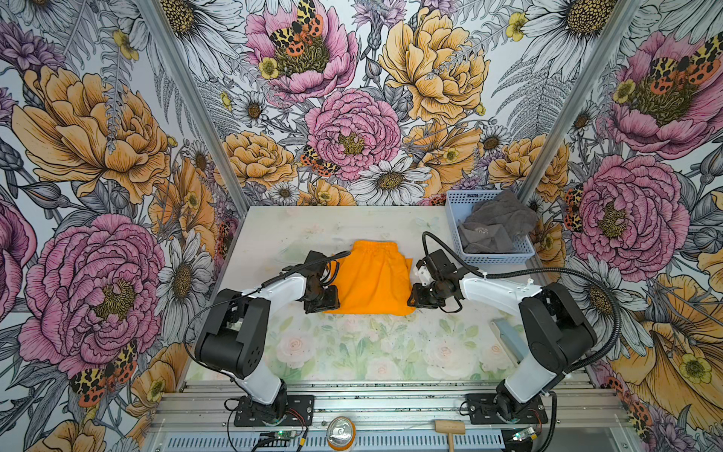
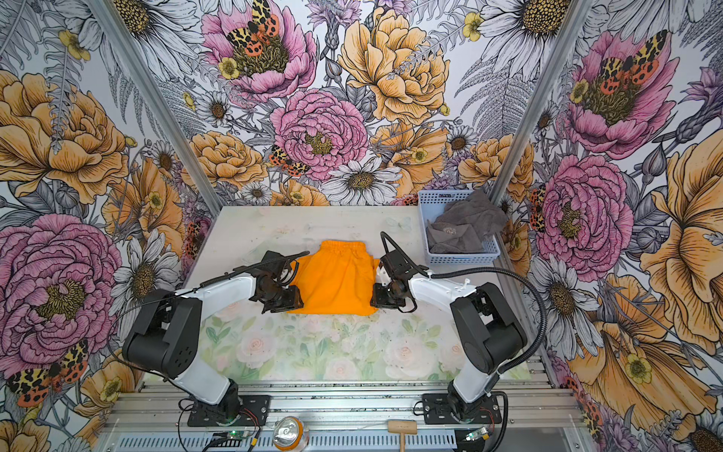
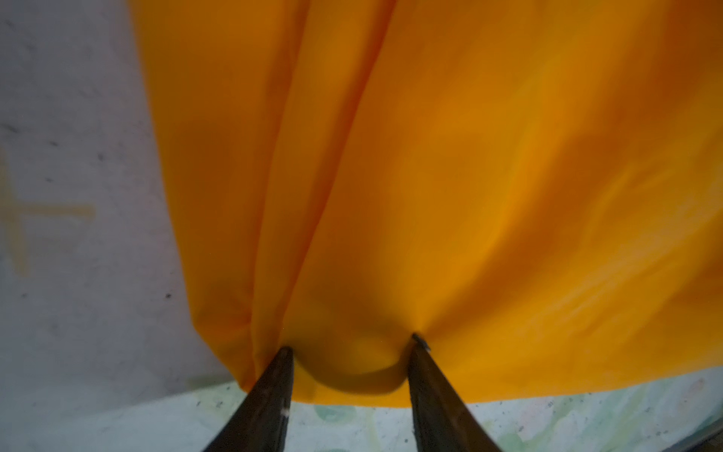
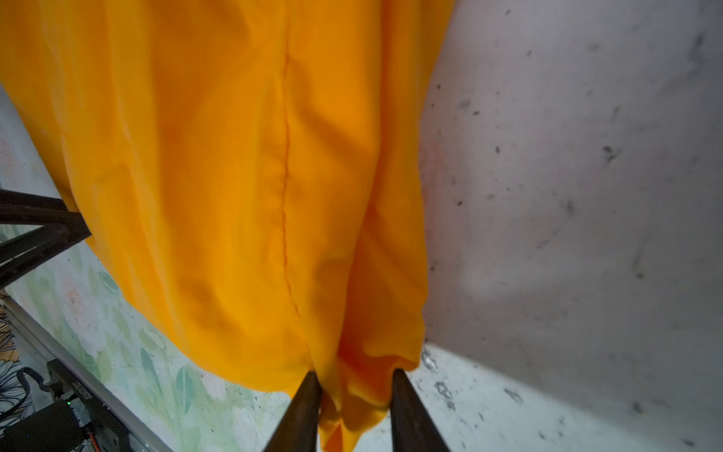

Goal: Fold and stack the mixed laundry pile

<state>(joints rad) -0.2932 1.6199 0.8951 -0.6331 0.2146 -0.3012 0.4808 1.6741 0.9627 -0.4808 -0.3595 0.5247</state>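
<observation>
As you would have found on inspection, the orange shorts lay flat at the middle of the surface. Their waistband was at the far edge and the leg hems were toward the arm bases, so the garment ran away from both claws.

The left claw stood at the near left hem corner and the right claw at the near right one. Each arm was nearer to its own corner, and the two claws were well apart along the hem.

In the left wrist view the fingers stood about half apart. Their tips pressed on the cloth, with a soft bulge of it between them that was not pinched. In the right wrist view the fingers stood narrower, with the hem corner bunched between them; whether they clamped it could not be told.

Judgement: the step in hand was taking both hem corners for a fold toward the waistband.

The grey towel sat crumpled in the pale blue basket at the far right, clear of both arms.
</observation>
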